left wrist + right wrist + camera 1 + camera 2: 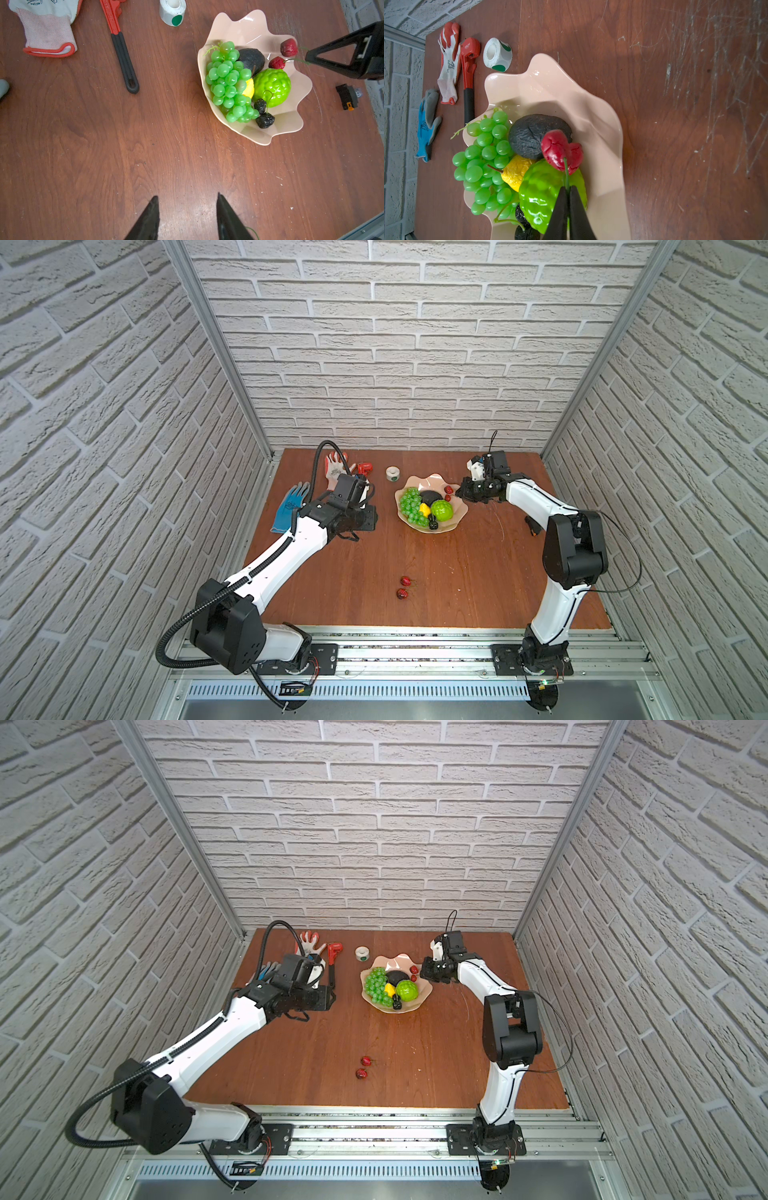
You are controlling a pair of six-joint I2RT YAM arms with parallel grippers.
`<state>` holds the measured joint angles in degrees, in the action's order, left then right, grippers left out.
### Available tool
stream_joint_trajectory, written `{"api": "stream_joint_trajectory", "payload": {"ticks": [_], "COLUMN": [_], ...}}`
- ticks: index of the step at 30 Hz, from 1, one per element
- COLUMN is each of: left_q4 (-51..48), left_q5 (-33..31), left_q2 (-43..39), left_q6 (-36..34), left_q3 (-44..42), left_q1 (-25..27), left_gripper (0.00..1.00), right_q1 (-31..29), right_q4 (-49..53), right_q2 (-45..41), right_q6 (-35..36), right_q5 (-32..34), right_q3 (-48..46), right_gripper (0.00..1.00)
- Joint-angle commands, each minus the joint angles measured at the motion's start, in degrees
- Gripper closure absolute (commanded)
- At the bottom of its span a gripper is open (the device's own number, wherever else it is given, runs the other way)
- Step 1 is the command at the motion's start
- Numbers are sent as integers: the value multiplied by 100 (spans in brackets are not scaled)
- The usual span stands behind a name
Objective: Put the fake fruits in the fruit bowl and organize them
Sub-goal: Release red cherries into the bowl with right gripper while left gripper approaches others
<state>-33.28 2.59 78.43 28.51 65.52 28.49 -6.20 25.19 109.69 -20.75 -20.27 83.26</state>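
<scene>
Lower red berries [560,148], pinched by the stem in right gripper [568,188] over the fruit bowl [550,83], onto its bare side before releasing. Hold spread left gripper [187,195] clear of the bowl.

A robot lab cell: faux-brick wall panels [374,344], aluminium frame [224,360], wooden tabletop [415,564].
</scene>
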Motion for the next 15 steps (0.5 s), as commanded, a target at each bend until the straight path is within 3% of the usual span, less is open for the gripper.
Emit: {"api": "stream_joint_trajectory", "payload": {"ticks": [1, 15], "left_q4": [45, 102], "left_q5": [-76, -13], "left_q2": [-98, -232], "left_q6": [-13, 83], "left_q3": [63, -78], "left_q1": [-60, -56], "left_gripper": [54, 54], "right_q1": [-74, -136], "right_q4": [105, 267], "right_q2": [-4, -197], "right_q6": [138, 229], "right_q5": [183, 398], "right_q3": [93, 48], "right_gripper": [93, 80]}}
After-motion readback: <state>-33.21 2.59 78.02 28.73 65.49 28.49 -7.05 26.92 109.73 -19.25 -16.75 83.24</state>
